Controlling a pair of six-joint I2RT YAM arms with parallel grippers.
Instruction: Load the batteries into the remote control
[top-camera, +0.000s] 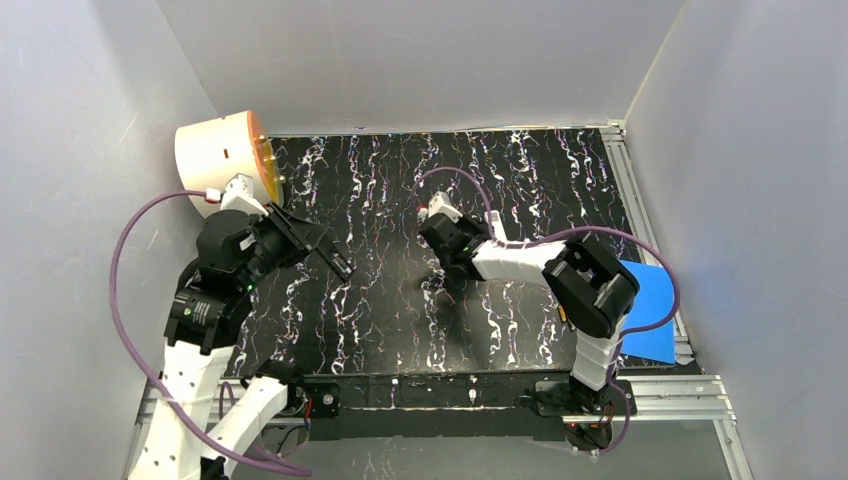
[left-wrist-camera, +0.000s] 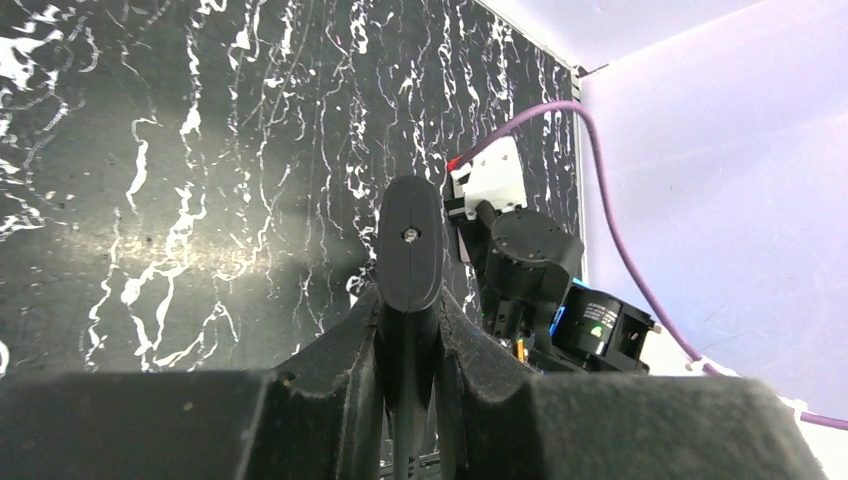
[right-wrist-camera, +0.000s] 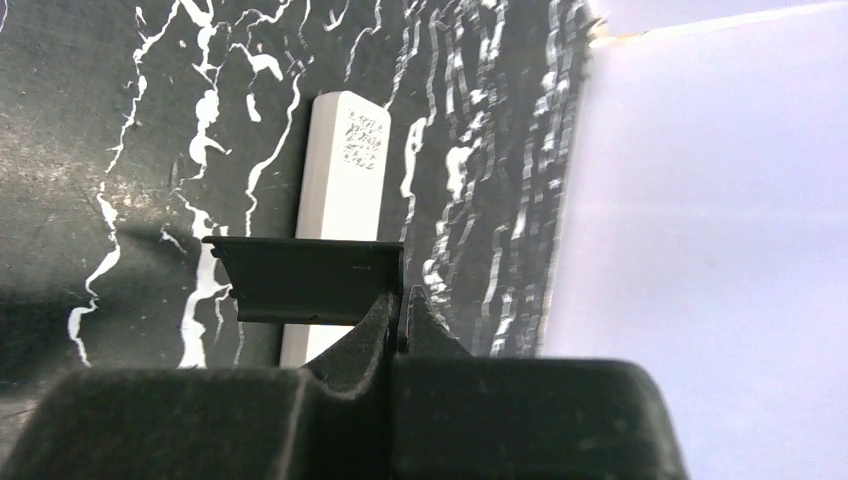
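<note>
A: right tool (right-wrist-camera: 403, 300) clenched on a thin dark plate (right-wrist-camera: 305, 280), probably the battery cover. It's mid-tabletop (right-wrist-camera: 120, 120), just over a white slab (right-wrist-camera: 345, 170).
B: left tool (left-wrist-camera: 410, 310)?
A: clamped on the black remote (left-wrist-camera: 410, 240), raised near the left edge. Batteries on the table by the right arm.
B: set the plate down clear of the slab, to its left. Hold the remote level, bay up.

The left arm (top-camera: 200, 375) and right arm (top-camera: 510, 262) had white links and black joints, each with a purple cable (left-wrist-camera: 522, 120). The left hand (left-wrist-camera: 410, 305) and right hand (right-wrist-camera: 400, 305) were matte black.
</note>
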